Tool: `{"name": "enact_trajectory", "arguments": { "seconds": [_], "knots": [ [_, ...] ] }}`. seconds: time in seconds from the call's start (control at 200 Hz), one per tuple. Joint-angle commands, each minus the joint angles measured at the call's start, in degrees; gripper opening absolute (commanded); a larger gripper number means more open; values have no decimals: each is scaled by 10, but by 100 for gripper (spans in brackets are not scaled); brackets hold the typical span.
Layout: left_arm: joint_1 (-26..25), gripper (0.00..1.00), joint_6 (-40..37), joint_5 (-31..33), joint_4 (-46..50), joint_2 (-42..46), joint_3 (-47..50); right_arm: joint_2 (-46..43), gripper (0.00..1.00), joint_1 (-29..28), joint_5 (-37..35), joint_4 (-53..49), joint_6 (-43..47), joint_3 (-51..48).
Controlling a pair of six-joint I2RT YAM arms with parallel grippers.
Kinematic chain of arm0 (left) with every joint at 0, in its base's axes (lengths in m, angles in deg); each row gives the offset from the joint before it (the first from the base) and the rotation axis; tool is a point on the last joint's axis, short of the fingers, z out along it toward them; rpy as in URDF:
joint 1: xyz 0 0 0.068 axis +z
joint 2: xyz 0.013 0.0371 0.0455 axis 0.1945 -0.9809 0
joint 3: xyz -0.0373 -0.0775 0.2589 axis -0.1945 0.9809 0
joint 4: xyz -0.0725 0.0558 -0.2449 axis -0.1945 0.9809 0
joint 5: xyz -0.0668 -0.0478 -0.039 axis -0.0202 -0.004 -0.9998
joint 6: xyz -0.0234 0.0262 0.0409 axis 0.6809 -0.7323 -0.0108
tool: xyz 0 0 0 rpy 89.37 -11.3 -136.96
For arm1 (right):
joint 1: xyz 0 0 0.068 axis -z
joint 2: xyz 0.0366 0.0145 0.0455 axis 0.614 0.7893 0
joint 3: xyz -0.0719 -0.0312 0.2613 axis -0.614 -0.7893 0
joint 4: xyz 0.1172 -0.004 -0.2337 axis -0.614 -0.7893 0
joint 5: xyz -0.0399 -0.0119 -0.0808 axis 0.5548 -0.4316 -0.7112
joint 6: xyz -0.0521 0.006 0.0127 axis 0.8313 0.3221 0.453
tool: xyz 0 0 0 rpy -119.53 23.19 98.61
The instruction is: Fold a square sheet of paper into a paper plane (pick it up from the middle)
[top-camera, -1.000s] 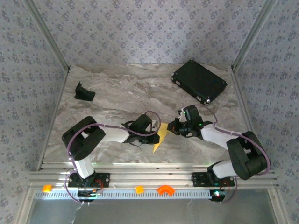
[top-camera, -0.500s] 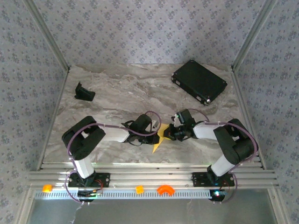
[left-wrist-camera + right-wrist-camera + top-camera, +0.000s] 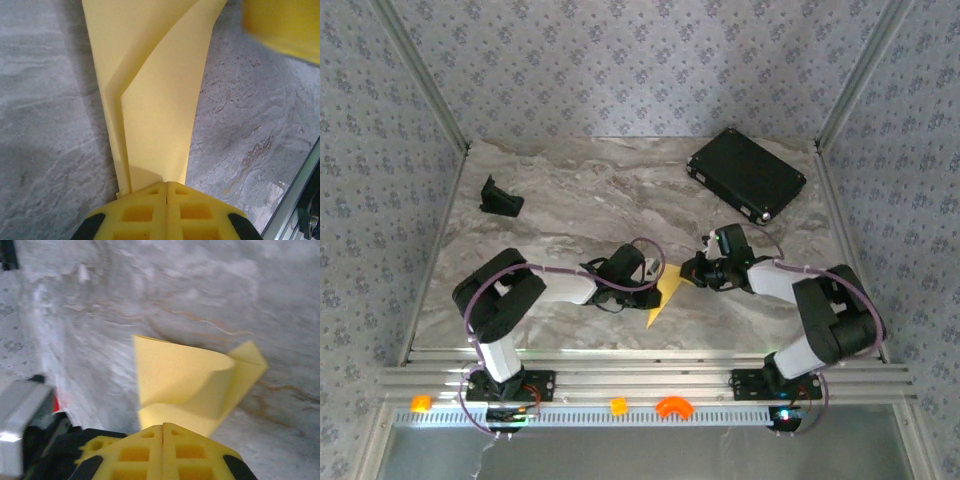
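Your left hand (image 3: 654,289) is pinching the paper plane (image 3: 661,302) tight, so be moving gently.

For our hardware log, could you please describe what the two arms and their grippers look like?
The left arm and right arm have white link shells between bulky black joints, with a thin purplish cable looping along each. The left gripper and right gripper carry yellow plastic fingers with square moulded pockets, on black mounts.
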Motion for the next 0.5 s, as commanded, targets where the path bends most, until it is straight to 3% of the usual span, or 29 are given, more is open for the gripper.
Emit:
{"name": "enact_trajectory", "arguments": {
  "seconds": [0.0, 0.245, 0.495],
  "knots": [
    [-2, 0, -5, 30, 126, -39, 29, -24, 3, -20, 2, -8, 18, 1],
    [-2, 0, -2, 22, 120, -46, 23, 56, 3, -54, -4, 14, 20, 19],
    [-2, 0, -10, 18, 128, -52, 21, 107, 3, 12, -1, 5, 37, 23]
  ]
}}
